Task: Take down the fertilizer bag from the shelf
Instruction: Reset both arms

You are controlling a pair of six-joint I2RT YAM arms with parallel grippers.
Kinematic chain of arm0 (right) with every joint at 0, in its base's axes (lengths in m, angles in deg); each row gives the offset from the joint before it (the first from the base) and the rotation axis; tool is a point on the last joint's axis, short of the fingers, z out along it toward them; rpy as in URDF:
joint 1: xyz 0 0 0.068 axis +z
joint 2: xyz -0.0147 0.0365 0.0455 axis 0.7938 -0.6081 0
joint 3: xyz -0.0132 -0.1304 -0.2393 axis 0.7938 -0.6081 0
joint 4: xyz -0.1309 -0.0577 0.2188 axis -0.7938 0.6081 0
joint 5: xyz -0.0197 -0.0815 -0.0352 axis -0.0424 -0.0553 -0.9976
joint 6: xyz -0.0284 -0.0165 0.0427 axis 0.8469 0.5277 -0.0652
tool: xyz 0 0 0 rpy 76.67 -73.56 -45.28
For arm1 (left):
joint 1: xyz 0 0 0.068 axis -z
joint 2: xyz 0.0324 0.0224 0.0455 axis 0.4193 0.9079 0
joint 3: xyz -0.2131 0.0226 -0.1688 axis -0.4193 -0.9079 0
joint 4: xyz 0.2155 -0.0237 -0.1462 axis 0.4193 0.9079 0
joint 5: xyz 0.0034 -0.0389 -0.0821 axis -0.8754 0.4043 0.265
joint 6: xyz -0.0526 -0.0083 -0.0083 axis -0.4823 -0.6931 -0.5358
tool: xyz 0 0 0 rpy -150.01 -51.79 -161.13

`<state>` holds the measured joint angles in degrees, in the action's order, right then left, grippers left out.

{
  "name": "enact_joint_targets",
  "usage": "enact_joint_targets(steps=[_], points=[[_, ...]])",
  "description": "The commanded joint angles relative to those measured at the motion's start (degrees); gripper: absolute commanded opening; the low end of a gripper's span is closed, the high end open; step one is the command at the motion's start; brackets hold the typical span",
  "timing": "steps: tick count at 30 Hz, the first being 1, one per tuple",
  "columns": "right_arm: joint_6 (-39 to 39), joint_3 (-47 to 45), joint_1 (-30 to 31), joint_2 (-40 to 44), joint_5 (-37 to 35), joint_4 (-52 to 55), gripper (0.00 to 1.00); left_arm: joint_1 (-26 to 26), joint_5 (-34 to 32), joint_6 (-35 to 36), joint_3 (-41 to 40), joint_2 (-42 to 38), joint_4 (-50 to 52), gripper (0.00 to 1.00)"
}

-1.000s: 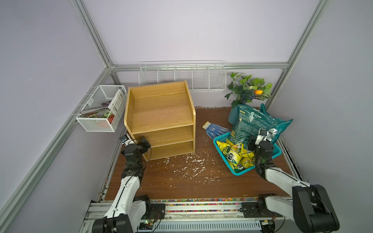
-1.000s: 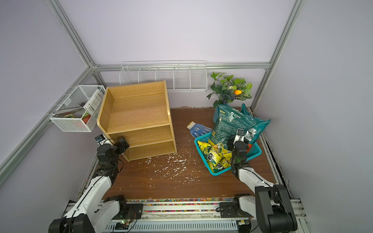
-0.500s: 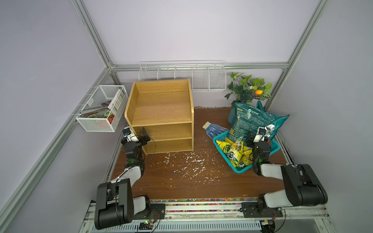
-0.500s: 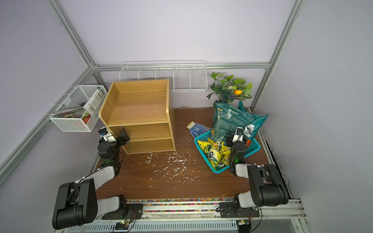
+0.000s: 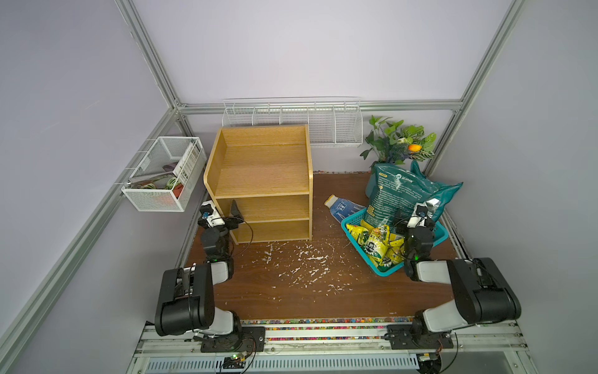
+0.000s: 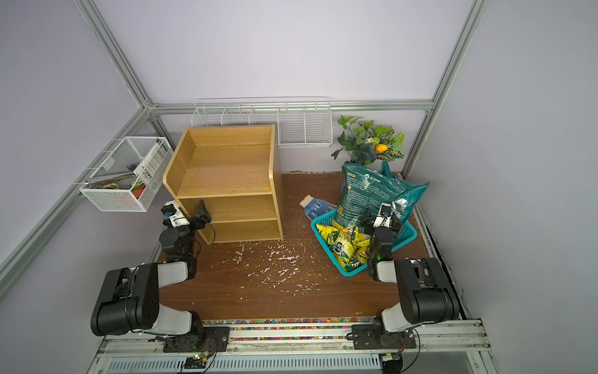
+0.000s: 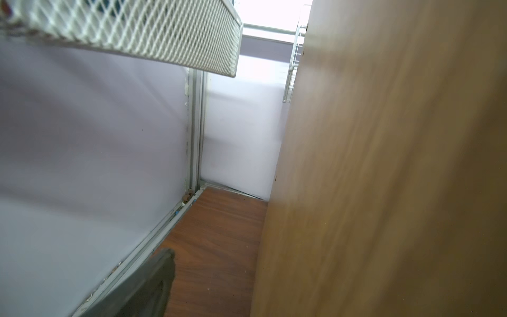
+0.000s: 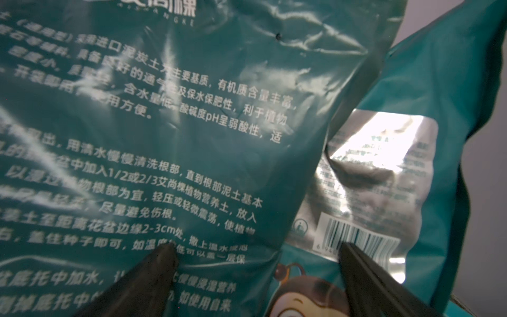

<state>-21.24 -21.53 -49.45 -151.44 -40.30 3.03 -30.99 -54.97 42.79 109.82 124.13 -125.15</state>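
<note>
1. Two arms reach over the brown table [image 5: 291, 298]. The left gripper [image 5: 230, 216] is at the shelf [image 5: 262, 168], the right gripper [image 8: 255, 251] at the fertilizer bag [image 5: 399, 194].
2. The fertilizer bag is dark teal with white print. It stands upright in the teal basket [image 5: 437, 238], well apart from the shelf, behind yellow packets [image 5: 377, 243] and in front of a potted plant [image 5: 399, 145].
3. The right gripper's jaws are spread wide and released. One fingertip is close to the bag's print. The other is by the barcode of a lighter teal bag [image 8: 439, 109].
4. The left gripper straddles the shelf's side panel near the mesh basket [image 5: 161, 194]. One finger is inside the middle tier. The outer one stands clear of the wood, so nothing is clamped.
5. White flakes [image 5: 301, 259] lie scattered before the shelf.
</note>
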Motion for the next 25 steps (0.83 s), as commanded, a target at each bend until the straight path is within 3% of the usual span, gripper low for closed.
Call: enact_joint_targets(steps=[1,25], points=[[0.12,0.44,0.77,-3.23,1.14,10.31,0.99,4.07,3.49,7.54,-2.93,4.06,8.37,1.0],[0.83,0.9,1.3,-3.22,1.06,11.27,0.99,4.88,1.27,7.47,-2.08,4.13,9.73,1.0]])
